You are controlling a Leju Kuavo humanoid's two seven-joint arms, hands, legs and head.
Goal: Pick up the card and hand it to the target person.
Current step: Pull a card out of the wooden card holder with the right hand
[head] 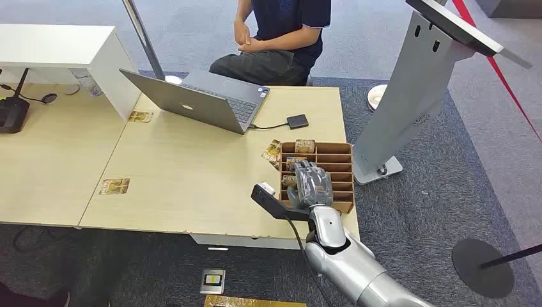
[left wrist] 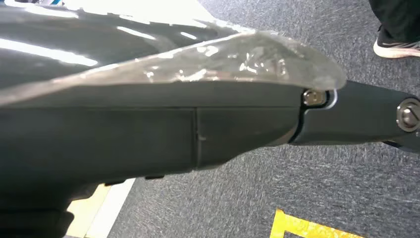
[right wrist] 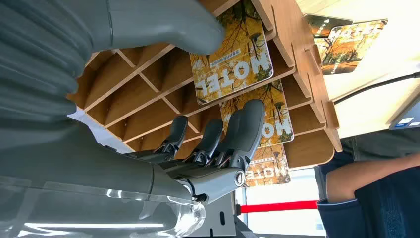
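A brown wooden slotted rack (head: 343, 192) stands at the table's right edge with several yellow "HOTEL" cards in it. My right hand (head: 312, 185) is down at the rack's near slots. In the right wrist view the thick thumb (right wrist: 163, 22) lies on one side of the nearest card (right wrist: 233, 64) and the dark fingers (right wrist: 242, 134) on its other side, apart from it, in front of a second card (right wrist: 277, 114). A third card (right wrist: 267, 171) stands in a farther slot. The person (head: 281, 32) sits across the table, hands clasped.
Loose cards (head: 273, 152) lie just beside the rack; others (head: 115, 186) lie on the left of the table. An open grey laptop (head: 198, 102) and a black adapter (head: 297, 121) sit at the far side. A grey kiosk stand (head: 409, 96) rises right of the table.
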